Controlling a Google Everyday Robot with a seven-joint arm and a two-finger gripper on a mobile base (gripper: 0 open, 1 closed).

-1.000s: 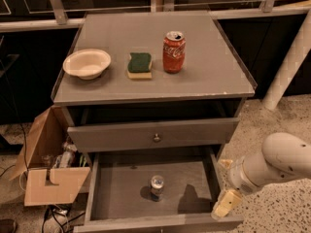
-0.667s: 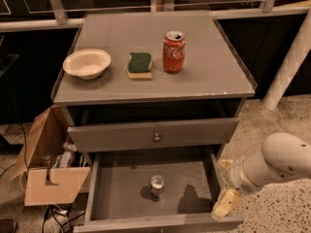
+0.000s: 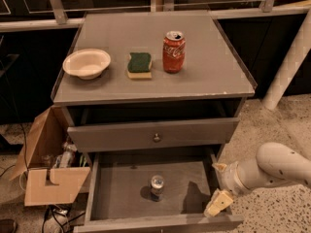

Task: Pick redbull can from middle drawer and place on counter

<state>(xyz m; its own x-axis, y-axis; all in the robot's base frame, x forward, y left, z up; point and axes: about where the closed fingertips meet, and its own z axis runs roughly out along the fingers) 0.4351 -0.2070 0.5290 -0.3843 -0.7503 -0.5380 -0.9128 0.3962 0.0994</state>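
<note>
The redbull can [image 3: 157, 186] stands upright on the floor of the open middle drawer [image 3: 116, 188], near its centre; I see mainly its shiny silver top. My gripper [image 3: 216, 185] is at the drawer's right wall, to the right of the can and apart from it, with its pale fingers [image 3: 218, 203] spread open and empty. The white arm reaches in from the right edge. The grey counter [image 3: 209, 57] is above the drawers.
On the counter stand a red Coca-Cola can [image 3: 173, 51], a green-and-yellow sponge [image 3: 139, 64] and a cream bowl [image 3: 86, 63]. The top drawer front with its round knob [image 3: 156, 138] is slightly open. A cardboard box [image 3: 48, 164] with clutter sits on the floor at left.
</note>
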